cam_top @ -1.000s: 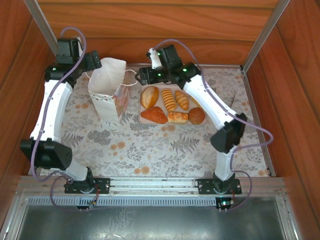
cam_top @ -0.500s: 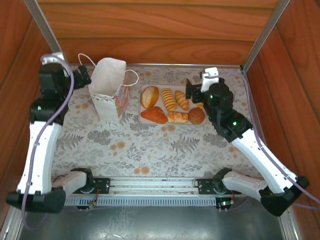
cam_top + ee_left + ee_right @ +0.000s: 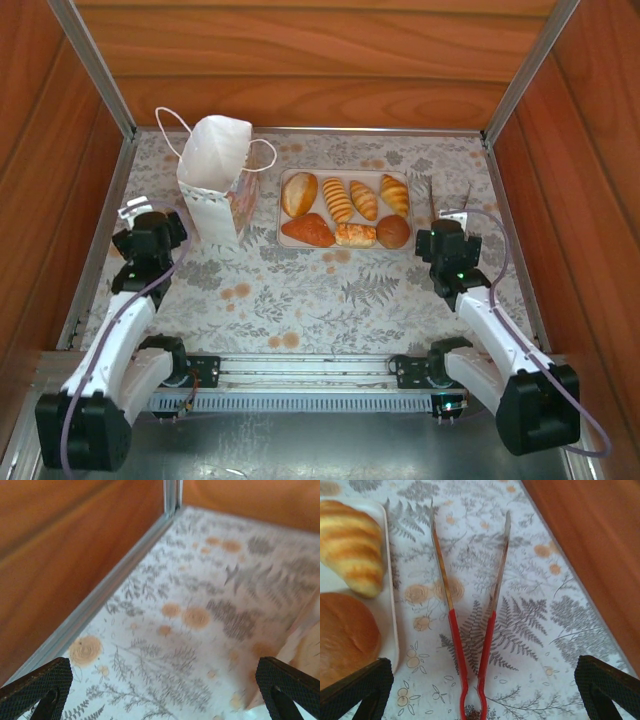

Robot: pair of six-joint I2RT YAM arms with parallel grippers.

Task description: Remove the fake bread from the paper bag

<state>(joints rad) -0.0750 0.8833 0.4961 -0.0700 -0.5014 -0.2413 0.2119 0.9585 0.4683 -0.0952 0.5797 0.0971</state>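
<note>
Find the fake bread point(image 3: 338, 199) on the beige tray point(image 3: 391, 630), beside the upright paper bag point(image 3: 215, 180). See left jaws and right jaws spread wide, empty, low over the desk point(image 3: 300, 290). Beware toppling the light bag with a careless left reach, or shoving the red-handled tongs point(image 3: 456, 635) against the tray. Cannot see to the bag's bottom.

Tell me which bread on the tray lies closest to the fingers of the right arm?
The smooth round bun in the near right corner of the tray. Everything else on it lies farther left or farther back.
</note>
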